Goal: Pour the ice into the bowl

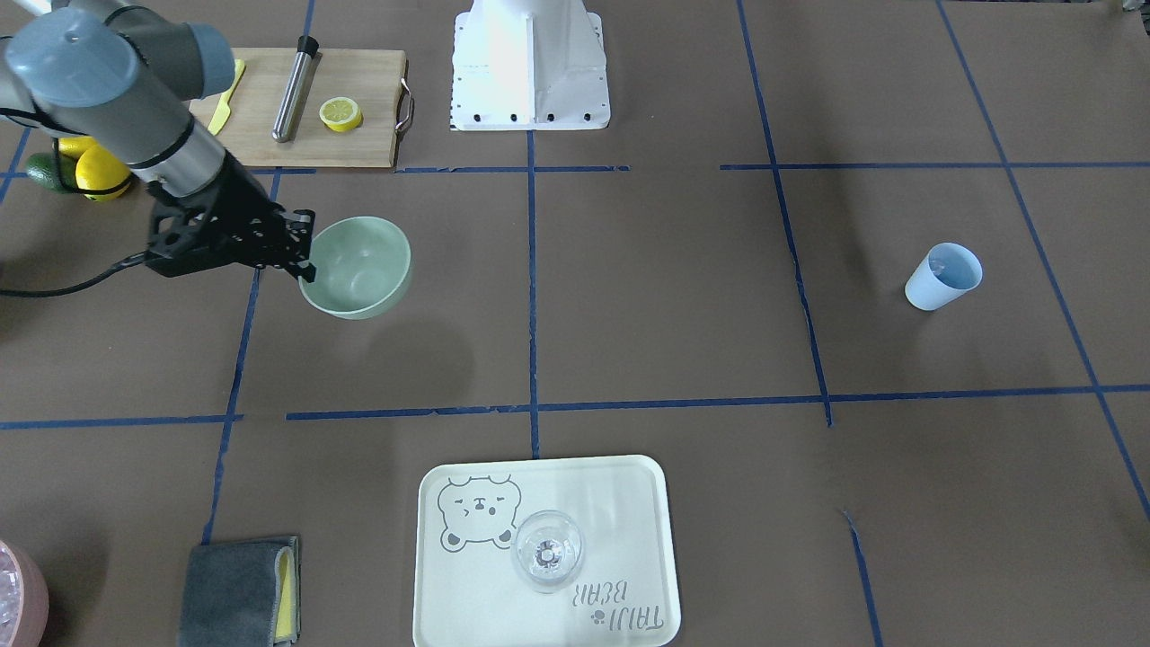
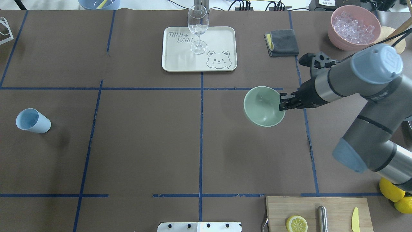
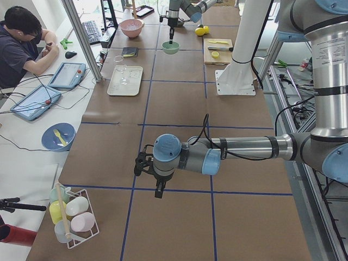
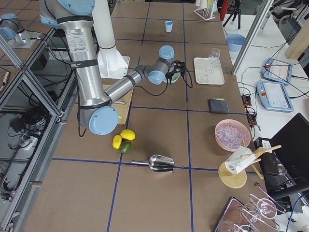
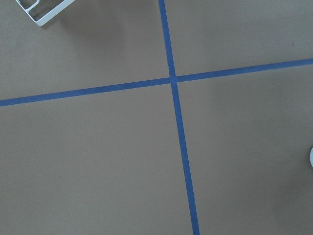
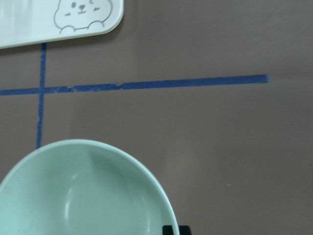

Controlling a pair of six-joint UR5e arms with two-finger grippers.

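The pale mint-green bowl is right of the table's middle in the overhead view, and it looks empty. My right gripper is shut on its rim, and the bowl's shadow falls apart from it on the table. The right wrist view shows the bowl with a fingertip at its rim. A light blue cup stands far off on the left side; it looks empty. My left gripper hangs over bare table; I cannot tell whether it is open or shut.
A pink container full of ice cubes stands at the far right. A cream tray carries a clear wine glass. A grey cloth, a cutting board with a lemon half, and lemons are nearby.
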